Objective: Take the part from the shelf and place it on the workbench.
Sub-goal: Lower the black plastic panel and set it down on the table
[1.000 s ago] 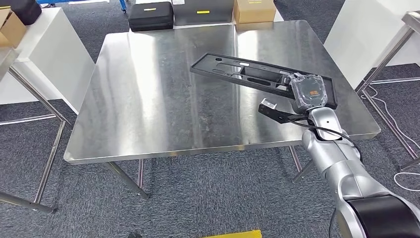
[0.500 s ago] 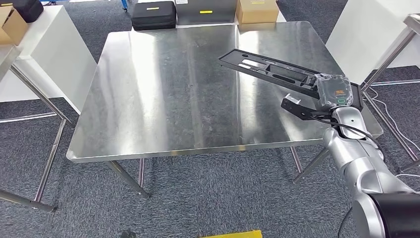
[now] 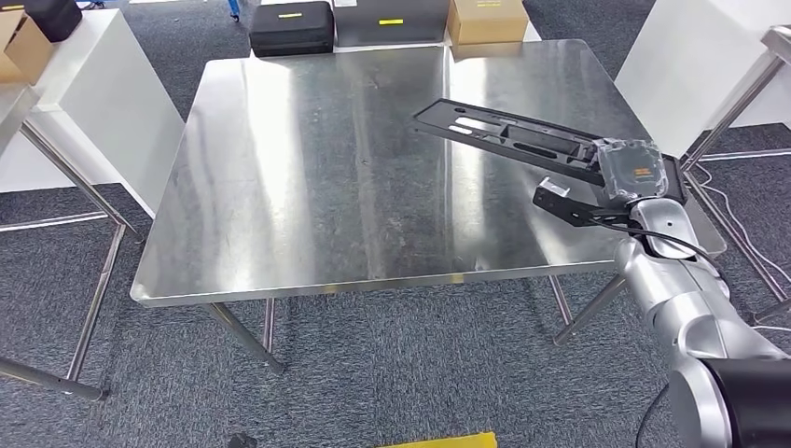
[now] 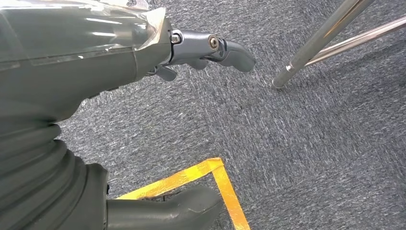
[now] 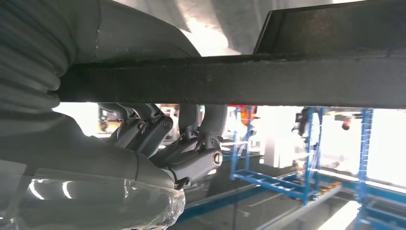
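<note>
The right robot hand (image 3: 632, 175) grips one end of the long black part (image 3: 522, 142), its fingers (image 5: 191, 143) curled under the part's edge as the right wrist view shows. The part reaches out from that grip toward the middle of the desk (image 3: 308, 177), over the steel top near the desk's right edge; whether its far end touches the surface or hangs just above it cannot be told. The left robot hand (image 4: 201, 50) hangs beside the body over the grey carpet, holding nothing, with its fingers loosely spread.

The risk lies in the one-ended grip. The part is long and held far from its middle, so it may tilt or twist in the fingers as it comes down. Letting go so near the right edge could leave the held end overhanging, and the part could tip off onto the floor.
</note>
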`<act>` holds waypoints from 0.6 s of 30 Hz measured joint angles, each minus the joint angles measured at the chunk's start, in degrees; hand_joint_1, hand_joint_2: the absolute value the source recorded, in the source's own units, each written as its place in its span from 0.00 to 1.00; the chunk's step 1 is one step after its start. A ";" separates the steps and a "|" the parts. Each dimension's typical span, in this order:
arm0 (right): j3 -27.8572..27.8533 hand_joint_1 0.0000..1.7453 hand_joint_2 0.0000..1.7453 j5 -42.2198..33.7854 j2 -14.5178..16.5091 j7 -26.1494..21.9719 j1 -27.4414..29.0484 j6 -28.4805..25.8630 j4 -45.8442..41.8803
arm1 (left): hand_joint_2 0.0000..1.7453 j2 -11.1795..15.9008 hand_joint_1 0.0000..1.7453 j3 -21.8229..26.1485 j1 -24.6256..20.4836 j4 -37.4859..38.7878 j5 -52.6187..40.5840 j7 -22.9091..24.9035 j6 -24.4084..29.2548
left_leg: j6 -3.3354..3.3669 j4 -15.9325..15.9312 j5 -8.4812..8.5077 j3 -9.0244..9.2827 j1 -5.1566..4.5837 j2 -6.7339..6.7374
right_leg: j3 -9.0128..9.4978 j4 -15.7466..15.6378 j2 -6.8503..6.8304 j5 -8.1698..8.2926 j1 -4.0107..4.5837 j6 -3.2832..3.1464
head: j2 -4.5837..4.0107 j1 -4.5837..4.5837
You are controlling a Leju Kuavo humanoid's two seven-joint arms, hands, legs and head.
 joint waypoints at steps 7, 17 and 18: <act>0.25 0.99 1.00 1.37 2.97 -0.16 -0.10 0.43 0.68 | 1.00 0.02 0.00 0.14 0.03 0.00 -0.06 0.03 0.01 | 0.00 0.09 0.00 -0.01 0.01 -0.20 | -0.07 0.00 -0.18 -0.01 -0.03 0.01 | 0.00 0.00; 0.80 0.00 0.00 2.18 5.46 -5.57 0.01 -1.22 0.92 | 1.00 0.11 0.00 0.33 0.25 0.02 -1.16 -0.20 1.87 | 0.00 0.10 0.00 -0.03 0.01 -0.18 | -0.07 0.00 -0.24 -0.01 -0.02 0.01 | 0.00 -0.01; 0.89 0.00 0.00 2.20 5.66 -5.98 0.11 -1.52 0.93 | 1.00 0.13 0.00 0.34 0.27 0.02 -1.17 -0.33 2.07 | 0.00 0.10 0.00 -0.03 0.01 -0.19 | -0.07 0.00 -0.24 -0.01 -0.02 0.01 | 0.00 -0.02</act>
